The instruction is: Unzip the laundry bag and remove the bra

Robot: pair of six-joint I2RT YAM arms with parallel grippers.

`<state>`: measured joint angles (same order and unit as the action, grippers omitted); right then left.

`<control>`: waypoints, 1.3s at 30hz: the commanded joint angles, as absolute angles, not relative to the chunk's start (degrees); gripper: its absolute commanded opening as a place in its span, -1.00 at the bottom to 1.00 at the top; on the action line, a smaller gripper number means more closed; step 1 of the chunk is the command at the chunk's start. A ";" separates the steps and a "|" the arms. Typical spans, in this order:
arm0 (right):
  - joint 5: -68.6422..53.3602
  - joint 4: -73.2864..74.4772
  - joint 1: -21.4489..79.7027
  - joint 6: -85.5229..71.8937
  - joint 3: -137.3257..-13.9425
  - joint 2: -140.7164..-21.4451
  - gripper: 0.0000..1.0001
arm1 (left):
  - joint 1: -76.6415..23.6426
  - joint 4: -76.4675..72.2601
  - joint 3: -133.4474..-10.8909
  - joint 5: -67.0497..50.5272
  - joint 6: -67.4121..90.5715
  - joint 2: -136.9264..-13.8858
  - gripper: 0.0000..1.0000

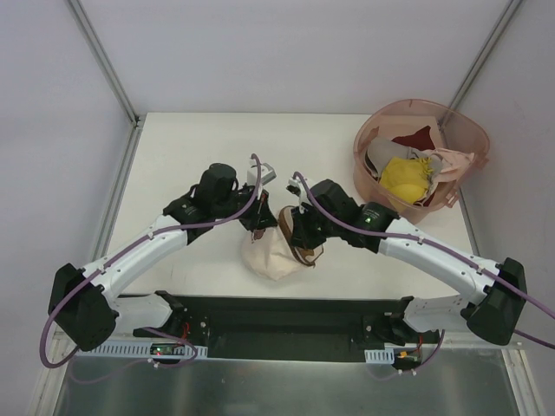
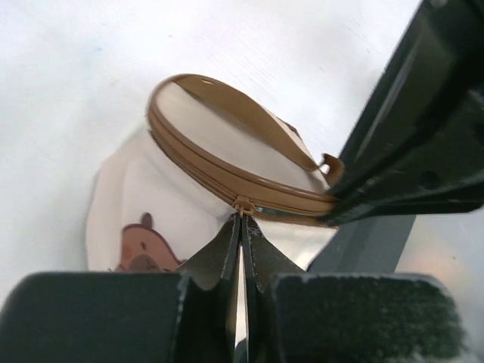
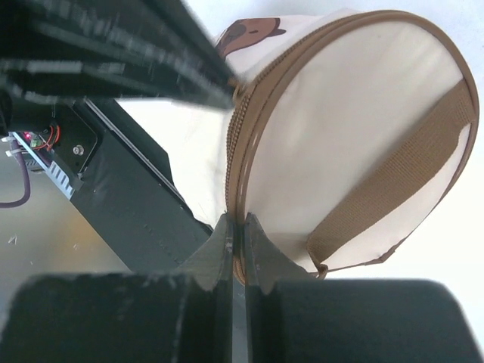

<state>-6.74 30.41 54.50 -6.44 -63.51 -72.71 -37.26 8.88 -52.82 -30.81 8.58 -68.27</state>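
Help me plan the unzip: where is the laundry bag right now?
In the top view the laundry bag sits mid-table, gripped between the left gripper and right gripper; the pink basket stands back right.

From my station I see a white table (image 1: 199, 147) boxed in by plain white walls (image 1: 286, 52). A metal frame post (image 1: 104, 61) runs up the far-left corner and another (image 1: 481, 61) runs up the far-right one. On the table's far right corner stands a pink translucent basket (image 1: 468, 130), upright and roughly round. Inside it I can make out a bright yellow garment (image 1: 404, 176) bunched near the middle. A dark red cloth (image 1: 414, 139) lies just behind it, and a pale cloth (image 1: 378, 161) rests against the left wall. A peach-coloured garment (image 1: 453, 163) hangs over the basket's right rim. Nearest me, below the table edge, is a dull grey metal surface (image 1: 277, 390).
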 commanded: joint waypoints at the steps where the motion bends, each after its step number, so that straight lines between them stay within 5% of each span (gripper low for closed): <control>1: -10.45 30.59 55.46 -2.74 -64.25 -69.00 -0.98 | -32.36 6.94 -53.78 -25.67 10.45 -67.32 -1.00; 10: -13.01 34.97 57.39 5.35 -60.74 -61.53 -0.99 | -28.57 5.63 -57.30 -24.61 13.88 -71.54 -1.00; 20: -1.07 41.40 57.66 10.99 -56.51 -52.83 -0.99 | -24.35 4.57 -60.99 -24.25 17.49 -75.14 -1.00; 32: -1.05 29.71 57.83 8.96 -60.03 -40.52 -0.99 | -24.17 1.41 -60.38 -31.38 17.93 -85.24 -1.00; 39: 1.65 31.64 57.74 8.09 -61.52 -43.93 -0.99 | -24.17 -1.22 -60.73 -32.96 20.30 -85.61 -1.00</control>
<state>-0.64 32.67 57.58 9.45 -59.37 -40.36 -23.97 3.60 -59.99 -31.97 18.85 -87.22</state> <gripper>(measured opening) 0.039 0.001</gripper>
